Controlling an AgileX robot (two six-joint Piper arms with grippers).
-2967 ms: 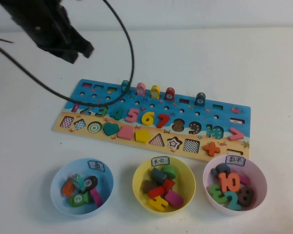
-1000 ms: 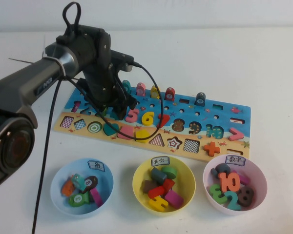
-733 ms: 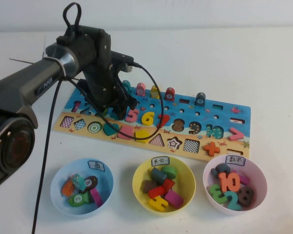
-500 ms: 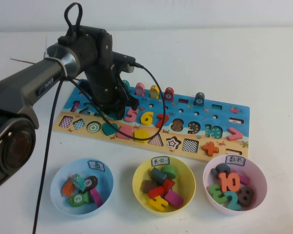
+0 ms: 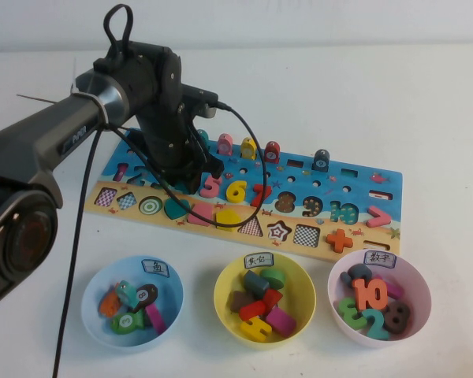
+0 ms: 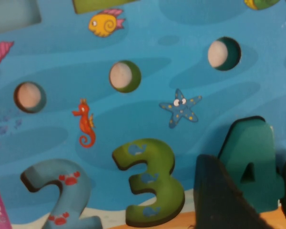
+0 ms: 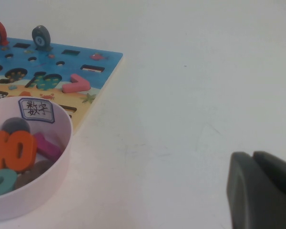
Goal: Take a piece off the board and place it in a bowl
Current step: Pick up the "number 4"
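Observation:
The long board (image 5: 363, 177) lies across the table's middle. My left gripper (image 5: 191, 183) is down on its number row. In the left wrist view the teal "4" (image 6: 250, 157) sits in its slot on the board (image 6: 148, 43), between my two dark fingers (image 6: 219, 195), which touch its sides. The left gripper (image 6: 255, 191) is shut on it. The pink-lilac bowl (image 5: 416, 277) with its white label stands at the front right with several numbers in it. It also shows in the right wrist view (image 7: 62, 143). My right gripper (image 7: 252, 155) is shut and empty over bare table, right of the bowl.
A yellow bowl (image 5: 221, 295) and a light blue bowl (image 5: 91, 295) stand at the front, each holding several pieces. A green "3" (image 6: 150, 181) and a blue "2" (image 6: 62, 191) lie beside the "4". A pink "5" (image 5: 211, 186) is on its other side. A black cable loops over the board.
The left arm has come down from the far left onto the board at the "4". In the last second it stayed there and the board shifted slightly away and left.

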